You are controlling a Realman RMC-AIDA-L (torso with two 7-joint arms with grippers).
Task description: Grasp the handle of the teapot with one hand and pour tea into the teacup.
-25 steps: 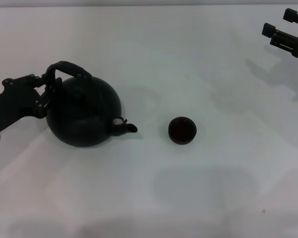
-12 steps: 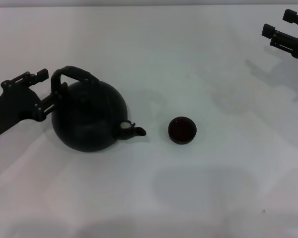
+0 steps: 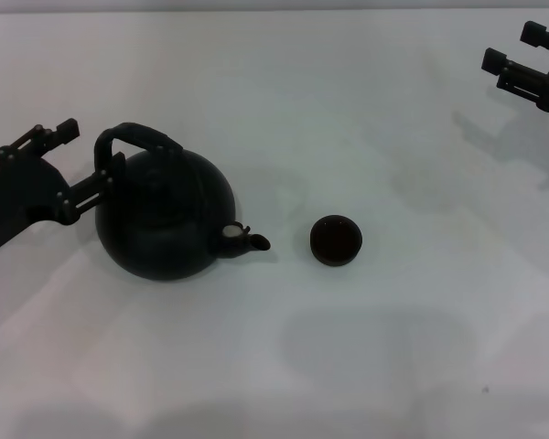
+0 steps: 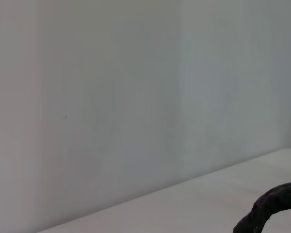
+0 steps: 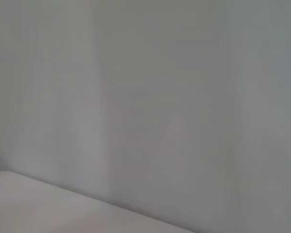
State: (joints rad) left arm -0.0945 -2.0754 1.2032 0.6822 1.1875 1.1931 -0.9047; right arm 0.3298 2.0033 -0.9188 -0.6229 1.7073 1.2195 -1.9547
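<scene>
While the teapot (image 3: 165,218) stands on the white table (image 3: 284,366), spout aimed at the teacup (image 3: 336,240) a short way to its right, the pouring is over — the cup sits apart and the pot looks upright. At the pot's left side, the left gripper (image 3: 91,163) has its fingers spread, one beside the handle (image 3: 135,139), gripping nothing. Grasping, lifting and tipping all appear done. Far off at the table's right edge, the right gripper (image 3: 522,66) hangs idle — fingers apart.
</scene>
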